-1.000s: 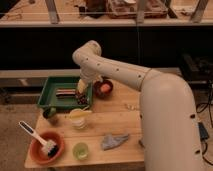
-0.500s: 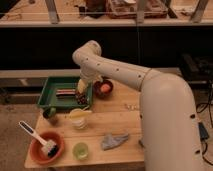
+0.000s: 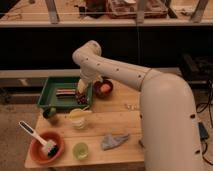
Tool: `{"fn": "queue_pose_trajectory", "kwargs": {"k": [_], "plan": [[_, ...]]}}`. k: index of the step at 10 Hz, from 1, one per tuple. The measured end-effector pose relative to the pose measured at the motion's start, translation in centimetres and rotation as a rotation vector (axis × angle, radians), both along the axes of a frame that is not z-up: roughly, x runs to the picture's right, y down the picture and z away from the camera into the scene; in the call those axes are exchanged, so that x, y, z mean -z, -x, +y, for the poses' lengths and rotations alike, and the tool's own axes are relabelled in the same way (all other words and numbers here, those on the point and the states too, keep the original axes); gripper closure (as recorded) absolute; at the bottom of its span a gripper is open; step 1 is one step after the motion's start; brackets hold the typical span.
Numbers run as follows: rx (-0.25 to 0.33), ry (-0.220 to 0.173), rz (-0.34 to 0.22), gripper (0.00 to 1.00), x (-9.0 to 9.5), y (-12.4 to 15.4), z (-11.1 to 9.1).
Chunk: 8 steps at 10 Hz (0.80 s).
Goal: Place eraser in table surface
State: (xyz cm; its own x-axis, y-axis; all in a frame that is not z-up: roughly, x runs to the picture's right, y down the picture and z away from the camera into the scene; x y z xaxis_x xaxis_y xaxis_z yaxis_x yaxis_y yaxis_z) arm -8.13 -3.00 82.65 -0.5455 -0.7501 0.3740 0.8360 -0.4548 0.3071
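Claw point(image 3: 81, 98) is well above the right end of the tray point(image 3: 45, 95), with the arm bent down over it. Eraser point(image 3: 64, 92) lies flat inside the tray just left of the claw, so it's not on the surface point(image 3: 125, 117) yet. The claw is open. My guess: it's positioned high above the tray to reach in for the pickup, and the planks right of the tray look like the drop spot.

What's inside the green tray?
The small dark eraser lies inside the green tray, near the middle. The gripper hangs over the tray's right end, and a dark red speckled thing shows in the tray just below it.
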Motion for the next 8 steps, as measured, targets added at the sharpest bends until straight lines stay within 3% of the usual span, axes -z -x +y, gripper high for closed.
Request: {"fn": "queue_pose_trajectory", "kwargs": {"k": [3, 5, 8], "plan": [[0.037, -0.015, -0.057, 0.2, -0.8, 1.3, -1.0], [0.086, -0.023, -0.113, 0.2, -2.1, 4.9, -1.8], [0.166, -0.04, -0.203, 0.2, -4.7, 13.0, -2.7]]}}
